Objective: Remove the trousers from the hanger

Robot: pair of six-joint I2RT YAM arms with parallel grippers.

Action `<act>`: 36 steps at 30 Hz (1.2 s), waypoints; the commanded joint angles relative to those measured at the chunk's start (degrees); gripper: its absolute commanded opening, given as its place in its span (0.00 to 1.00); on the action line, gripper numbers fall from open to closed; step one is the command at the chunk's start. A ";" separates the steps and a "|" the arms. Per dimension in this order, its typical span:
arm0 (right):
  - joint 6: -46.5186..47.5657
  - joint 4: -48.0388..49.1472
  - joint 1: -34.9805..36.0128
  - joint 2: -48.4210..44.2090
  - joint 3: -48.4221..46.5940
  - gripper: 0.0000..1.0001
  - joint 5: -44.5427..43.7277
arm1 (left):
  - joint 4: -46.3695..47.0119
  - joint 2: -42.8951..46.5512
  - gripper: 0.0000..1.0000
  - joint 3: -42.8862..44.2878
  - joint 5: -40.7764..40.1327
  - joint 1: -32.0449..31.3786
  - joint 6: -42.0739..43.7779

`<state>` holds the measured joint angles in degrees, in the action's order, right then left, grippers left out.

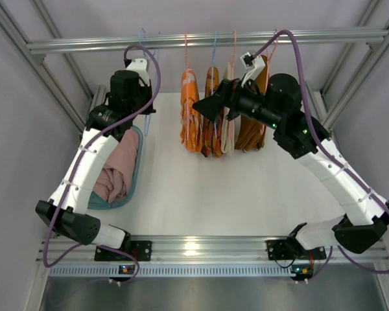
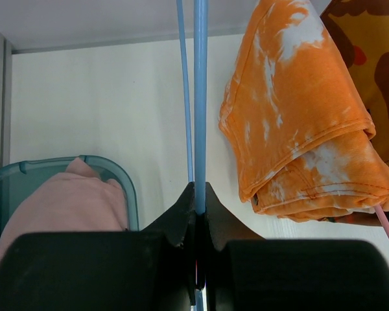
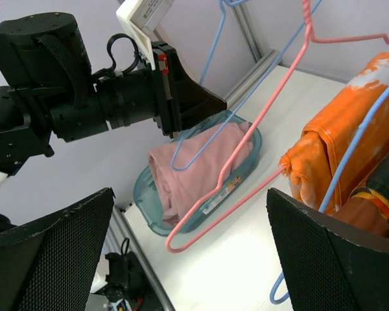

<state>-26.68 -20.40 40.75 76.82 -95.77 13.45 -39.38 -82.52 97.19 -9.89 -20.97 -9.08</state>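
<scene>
Two pairs of trousers show. The pale pink trousers (image 1: 120, 165) lie bunched inside the teal tub (image 1: 139, 155), off any hanger. The orange trousers (image 1: 189, 113), blotched with white, hang folded over the lower bar of a pink hanger (image 3: 272, 97), up off the table and to the right of the tub.

Between the tub and the orange pair hangs a bare blue hanger (image 2: 200, 97). The left gripper (image 2: 200, 201) has its fingers pressed together on the thin blue wire, just above the far right rim of the tub. The wrist view shows the wire running straight up out of the pinch.

Further right of the tub, past the orange trousers, the right gripper (image 1: 204, 109) sits among the hanging clothes with its fingers spread wide and nothing between them. Its own camera looks back across the pink hanger toward the tub.

Beyond it, still further from the tub, hang an orange garment with a dark pattern (image 1: 211, 116) and a dark brown garment (image 1: 251, 126). All the hangers hook onto a metal rail (image 1: 207, 40) that crosses above the far side of the white table (image 1: 201, 188), on whose left edge the tub rests.
</scene>
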 commanded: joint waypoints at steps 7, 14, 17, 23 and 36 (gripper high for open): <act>-1.89 4.32 -1.82 -2.28 1.46 0.99 1.40 | 4.13 -1.06 0.10 0.29 1.35 0.23 -3.75; -1.89 4.67 -2.43 -3.07 3.48 1.00 1.31 | 3.69 -0.45 0.25 -1.91 1.63 0.32 -3.31; -1.71 4.58 -2.61 -3.16 3.57 0.99 1.49 | 4.04 1.13 0.46 -2.09 2.15 0.23 -3.05; 0.31 3.62 -3.48 -5.61 5.49 1.00 0.09 | 3.54 9.92 0.67 -2.10 2.34 0.23 -2.96; -2.06 4.93 -13.50 -17.31 17.81 1.00 0.87 | 2.01 17.40 0.76 -2.70 32.81 0.23 -0.66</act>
<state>-27.99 -18.90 29.71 62.72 -78.30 13.61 -37.54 -61.30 95.29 10.28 -20.78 -8.45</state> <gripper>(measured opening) 0.993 0.765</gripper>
